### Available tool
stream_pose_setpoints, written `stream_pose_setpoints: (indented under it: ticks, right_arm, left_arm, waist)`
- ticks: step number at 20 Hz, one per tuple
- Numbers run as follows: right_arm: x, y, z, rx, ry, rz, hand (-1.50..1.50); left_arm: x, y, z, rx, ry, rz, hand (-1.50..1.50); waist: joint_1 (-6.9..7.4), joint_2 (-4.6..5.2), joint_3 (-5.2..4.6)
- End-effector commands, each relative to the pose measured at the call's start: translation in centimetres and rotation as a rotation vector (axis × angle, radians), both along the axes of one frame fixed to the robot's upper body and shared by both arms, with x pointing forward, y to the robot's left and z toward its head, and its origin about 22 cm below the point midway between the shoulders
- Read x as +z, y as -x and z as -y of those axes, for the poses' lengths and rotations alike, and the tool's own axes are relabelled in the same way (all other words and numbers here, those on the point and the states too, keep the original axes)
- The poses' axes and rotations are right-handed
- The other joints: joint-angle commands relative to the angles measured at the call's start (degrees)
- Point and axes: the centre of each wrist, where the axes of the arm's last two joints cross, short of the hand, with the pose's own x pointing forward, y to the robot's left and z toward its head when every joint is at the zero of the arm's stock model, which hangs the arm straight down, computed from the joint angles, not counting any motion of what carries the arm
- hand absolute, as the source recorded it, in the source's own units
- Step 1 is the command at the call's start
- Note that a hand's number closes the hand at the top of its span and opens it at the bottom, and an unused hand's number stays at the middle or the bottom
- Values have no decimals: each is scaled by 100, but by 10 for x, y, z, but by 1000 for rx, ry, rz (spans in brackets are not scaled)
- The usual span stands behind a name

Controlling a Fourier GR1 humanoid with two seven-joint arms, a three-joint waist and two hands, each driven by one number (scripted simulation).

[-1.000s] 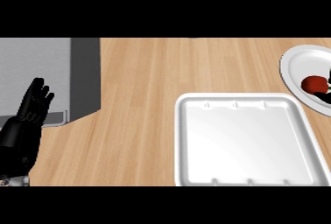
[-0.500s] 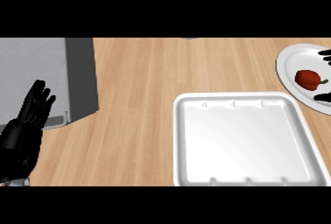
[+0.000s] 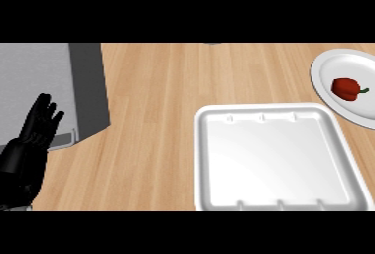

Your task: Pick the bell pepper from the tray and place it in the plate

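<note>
A small red bell pepper point(image 3: 347, 89) with a green stem lies on the white plate point(image 3: 333, 69) at the right edge of the head view. The white tray point(image 3: 273, 158) sits below and left of the plate, with nothing in it. My left hand point(image 3: 35, 134) rests open at the left edge, fingers pointing up, far from the tray. My right hand does not show in the view.
A grey appliance top point(image 3: 44, 79) fills the upper left corner, its edge beside my left hand. The wooden counter point(image 3: 161, 99) stretches between it and the tray.
My right hand, which was over the pepper on the plate, has let go and left the view. The pepper now lies uncovered on the plate. The left hand has stayed still.
</note>
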Motion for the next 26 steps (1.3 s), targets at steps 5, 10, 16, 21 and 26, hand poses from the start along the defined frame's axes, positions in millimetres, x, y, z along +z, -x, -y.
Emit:
stream_pose_setpoints:
  ticks: [5, 10, 16, 21, 26]
  right_arm:
    - [-9, 25, 28, 69, -125, 40, -150]
    - [-24, 30, 28, 78, -133, 57, -150]
    - [-28, 27, 22, 46, -63, 28, -150]
    - [-38, 33, 25, -1, -24, 8, -150]
    - [-42, 40, 30, -33, -27, 19, -150]
  left_arm:
    - [-58, 1, 6, -22, 71, -265, 0]
    - [-52, -1, 19, -37, 42, -249, 0]
    - [-58, -2, 16, -29, 60, -265, 0]
    - [-53, -4, 18, -40, 58, -255, 0]
    - [-54, -3, 21, -30, 41, -242, 0]
  waist:
    - [-52, 189, -174]
    - [-15, 177, -162]
    - [26, 191, -175]
    - [46, 192, -170]
    - [62, 189, -164]
